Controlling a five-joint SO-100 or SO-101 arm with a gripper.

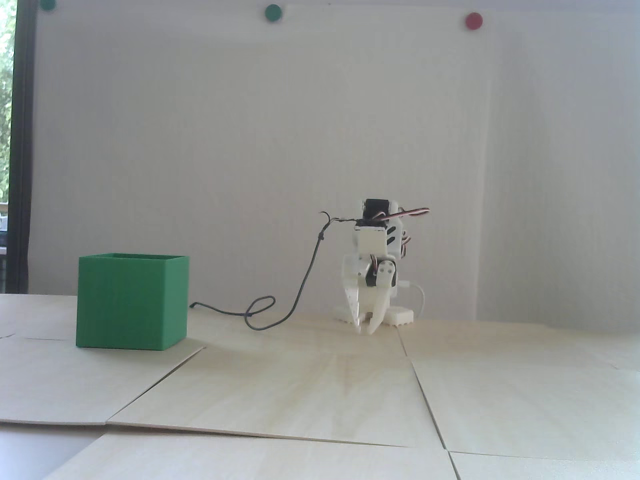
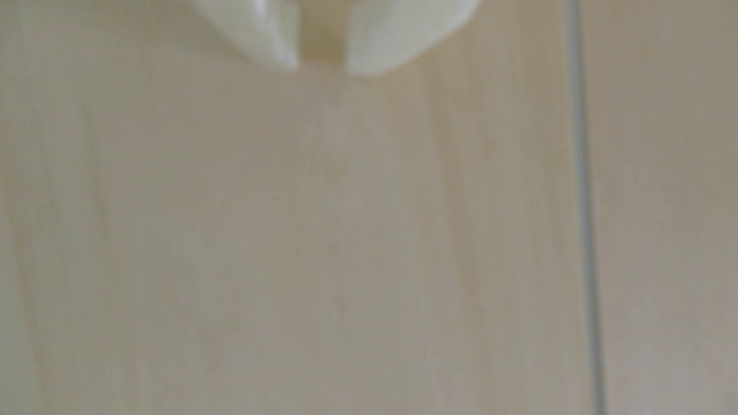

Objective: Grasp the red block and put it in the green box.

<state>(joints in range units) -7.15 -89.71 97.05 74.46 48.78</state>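
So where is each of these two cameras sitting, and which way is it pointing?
Fixed view: low, near table height, facing the white wall; shows the whole folded arm, its gripper pointing down near the table, and the green box on the left.
Wrist view: rides on the arm, looking down at the table up close; only blurred fingertips show at the top.
Shared: the gripper, slightly parted and empty, and the pale wood. No red block appears in either.

The large matte green open-topped box (image 1: 132,302) stands upright on the pale wooden table, at nine o'clock in the fixed view.
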